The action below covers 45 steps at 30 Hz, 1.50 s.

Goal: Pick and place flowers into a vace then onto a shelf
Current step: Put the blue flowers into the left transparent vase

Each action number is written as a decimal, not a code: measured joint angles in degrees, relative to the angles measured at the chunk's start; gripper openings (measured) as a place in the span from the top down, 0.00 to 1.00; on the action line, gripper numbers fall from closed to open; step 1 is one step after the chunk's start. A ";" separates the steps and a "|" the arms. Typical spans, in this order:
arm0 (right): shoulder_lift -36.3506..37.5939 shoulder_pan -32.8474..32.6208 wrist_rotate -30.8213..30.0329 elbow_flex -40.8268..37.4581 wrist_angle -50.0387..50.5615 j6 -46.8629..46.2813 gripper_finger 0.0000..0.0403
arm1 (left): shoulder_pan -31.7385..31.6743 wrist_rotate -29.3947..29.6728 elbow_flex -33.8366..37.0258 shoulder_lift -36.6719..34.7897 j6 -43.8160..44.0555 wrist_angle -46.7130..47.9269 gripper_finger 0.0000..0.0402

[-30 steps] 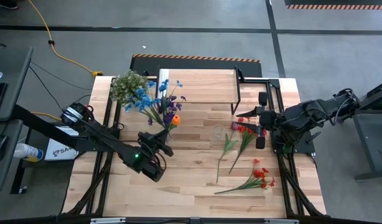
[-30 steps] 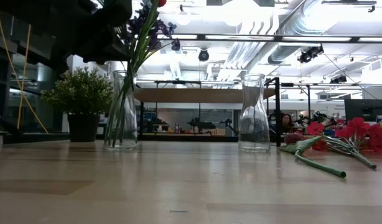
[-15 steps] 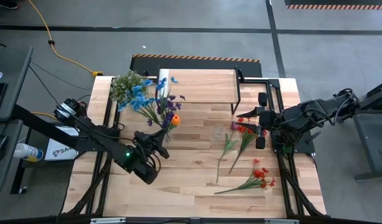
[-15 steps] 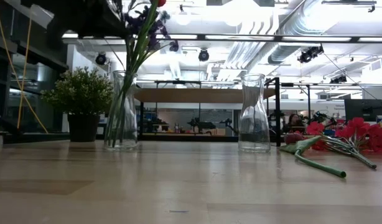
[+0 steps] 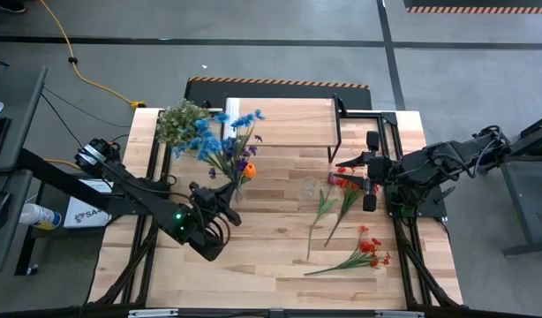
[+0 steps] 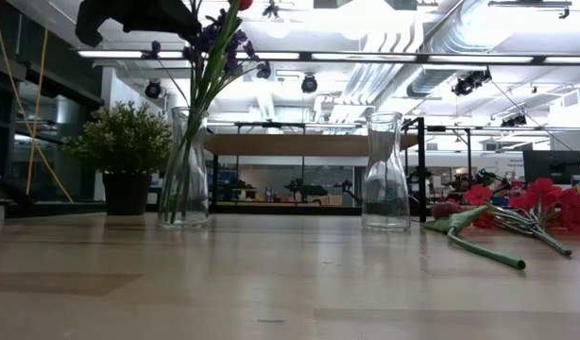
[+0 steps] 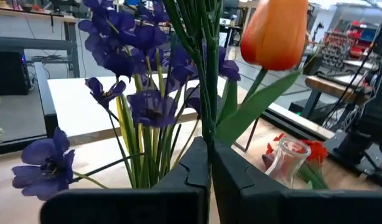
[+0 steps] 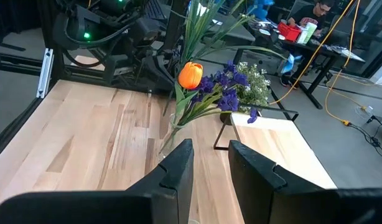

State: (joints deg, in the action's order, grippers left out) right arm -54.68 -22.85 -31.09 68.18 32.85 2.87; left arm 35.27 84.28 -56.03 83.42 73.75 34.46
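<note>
The flowers stand bunched in a glass vase just in front of the shelf, probably ready for lifting. The left tool sits beside the vase, fingers pinched together, holding the blue flowers by their stems. The right tool waits near loose red flowers, half open. The vase's far side is hidden.

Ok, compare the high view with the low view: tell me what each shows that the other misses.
Only the high view shows the right gripper waiting at the table's right edge and the orange bloom. Only the low view shows clearly that the second glass vase stands upright and empty. Both show the vase with flowers, the potted plant, the loose red flowers and the shelf.
</note>
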 joint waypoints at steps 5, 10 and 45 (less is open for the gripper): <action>0.00 -0.02 0.02 0.00 0.42 0.07 0.77 | 0.00 -1.28 0.00 0.02 0.42 2.20 0.92; 0.00 -0.02 0.00 0.00 0.40 0.09 0.77 | 0.00 -1.57 0.00 0.04 2.10 4.20 0.89; 0.00 0.00 0.02 0.00 0.38 0.04 0.77 | -0.07 4.47 6.16 0.13 5.14 1.51 0.89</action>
State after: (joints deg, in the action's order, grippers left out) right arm -54.68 -22.85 -31.07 68.18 33.23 2.92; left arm 35.20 88.75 -49.86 83.55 78.89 35.97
